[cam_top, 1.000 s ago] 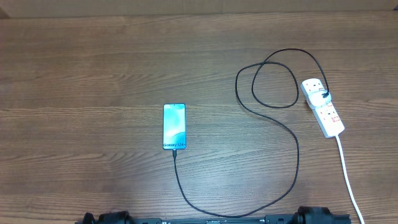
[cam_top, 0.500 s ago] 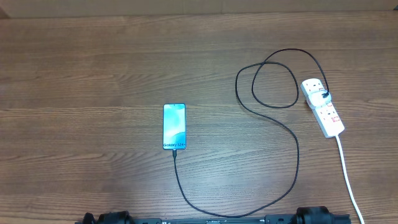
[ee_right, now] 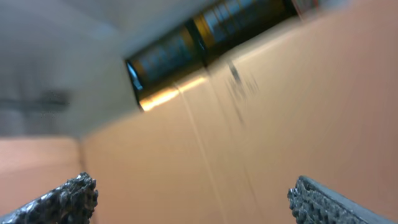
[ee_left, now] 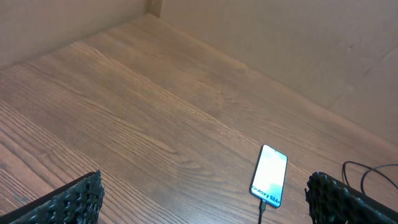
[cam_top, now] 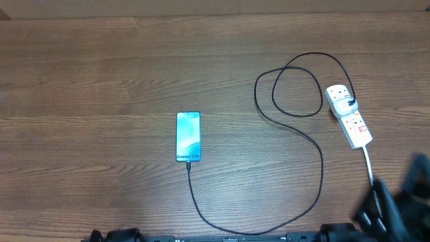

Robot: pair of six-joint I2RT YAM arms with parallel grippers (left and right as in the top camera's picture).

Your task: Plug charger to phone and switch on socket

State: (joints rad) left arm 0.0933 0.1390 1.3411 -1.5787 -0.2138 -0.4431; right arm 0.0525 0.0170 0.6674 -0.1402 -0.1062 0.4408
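Note:
The phone (cam_top: 188,136) lies flat mid-table with its screen lit, and shows again in the left wrist view (ee_left: 269,182). The charger (cam_top: 321,168), a thin black cable, runs from the phone's near end in a wide loop to a black plug on the white socket (cam_top: 349,115) at the right. Its connector tip (cam_top: 189,165) sits against the phone's port. My left gripper (ee_left: 204,191) hangs open near the table's front, with the phone ahead of it toward its right finger. My right gripper (ee_right: 193,190) is open and empty, facing a blurred wall. The right arm (cam_top: 395,204) is a dark blur at the front right, near the socket's lead.
The socket's thick white lead (cam_top: 373,185) runs toward the front right edge, partly under the blurred right arm. A beige wall (ee_left: 298,43) borders the far side of the wooden table (cam_top: 101,81).
The right arm has swung into the overhead view at the front right, blurred by motion. The phone, cable and socket have not moved.

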